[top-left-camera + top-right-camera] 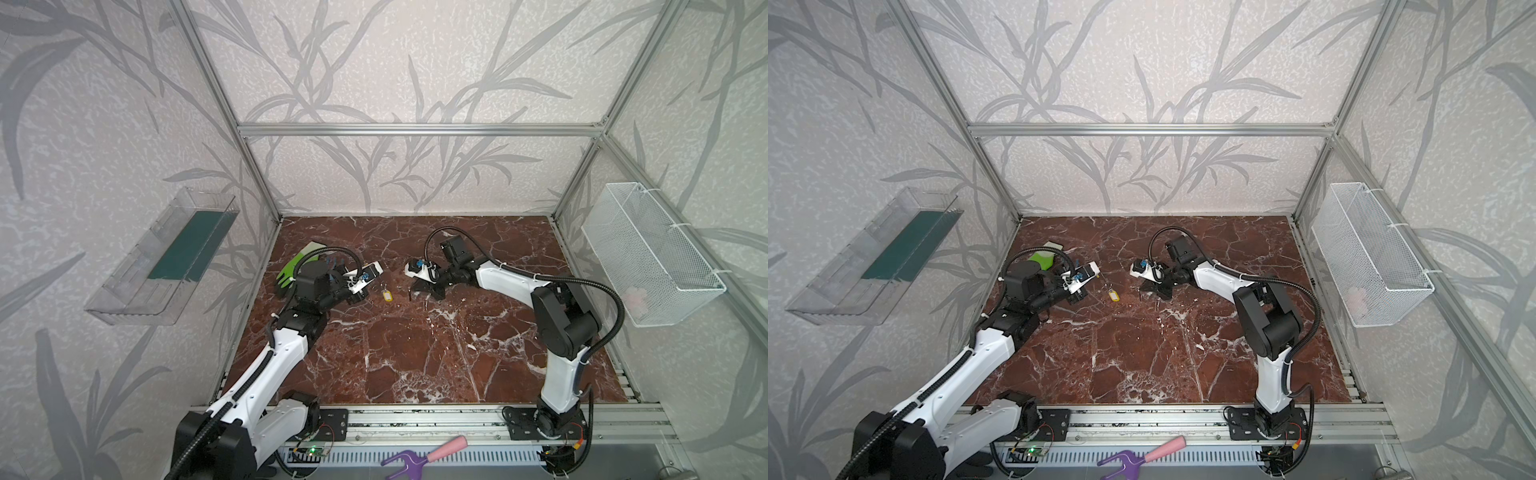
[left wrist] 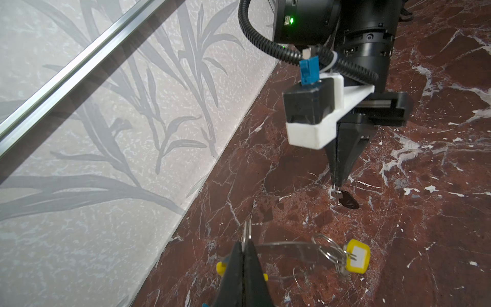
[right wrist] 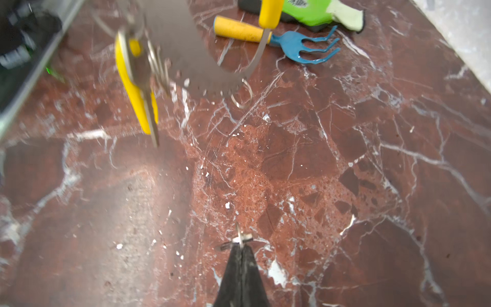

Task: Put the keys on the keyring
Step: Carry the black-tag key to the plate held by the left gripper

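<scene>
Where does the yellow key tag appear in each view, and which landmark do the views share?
In a top view: yellow key tag mid-table, between the grippers.
In a top view: same place.
Left wrist: tag nearer the camera than the right gripper.
Right wrist: tag blurred, beyond that gripper.
Shared landmark: the right gripper.

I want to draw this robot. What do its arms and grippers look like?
Both arms have white shells and black joints: the left arm and the right arm. A ribbed black cable loops along each. The left gripper and right gripper are black, tapering to thin points. A blue plug tops each white wrist bracket.
</scene>
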You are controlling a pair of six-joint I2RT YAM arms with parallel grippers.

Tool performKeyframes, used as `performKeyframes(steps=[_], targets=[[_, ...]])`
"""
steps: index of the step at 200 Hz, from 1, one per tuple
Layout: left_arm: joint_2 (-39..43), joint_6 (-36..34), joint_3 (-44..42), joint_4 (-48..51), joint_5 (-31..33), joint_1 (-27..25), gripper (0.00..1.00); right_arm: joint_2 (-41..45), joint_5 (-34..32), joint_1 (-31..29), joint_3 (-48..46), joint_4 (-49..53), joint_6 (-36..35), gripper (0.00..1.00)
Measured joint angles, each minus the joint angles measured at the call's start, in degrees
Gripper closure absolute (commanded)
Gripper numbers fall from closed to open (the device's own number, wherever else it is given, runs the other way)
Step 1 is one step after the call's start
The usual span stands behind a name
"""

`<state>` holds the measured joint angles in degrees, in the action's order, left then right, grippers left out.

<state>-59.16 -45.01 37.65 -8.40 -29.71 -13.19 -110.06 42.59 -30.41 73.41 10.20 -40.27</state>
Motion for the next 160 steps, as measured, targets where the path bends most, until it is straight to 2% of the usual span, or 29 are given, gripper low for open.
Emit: performKeyframes(steps=[42,96,160], targets=[[-1.2,-0.57,0.0,0.15,-0.2,-0.87,1.0,2.51,2.73,-1.29,-1.64,-1.33,7.58,1.0],[-2.25,-3.06,0.0,-0.2,0.11,-2.95,1.0,9.73,3.56,-3.74,-1.25,-2.99,16.9,1.0],[-2.99,-5.64,0.0,-1.9,0.98,-4.24,1.0,10.78,4.15,-6.73,-0.04,-6.19,26.67,1.0]])
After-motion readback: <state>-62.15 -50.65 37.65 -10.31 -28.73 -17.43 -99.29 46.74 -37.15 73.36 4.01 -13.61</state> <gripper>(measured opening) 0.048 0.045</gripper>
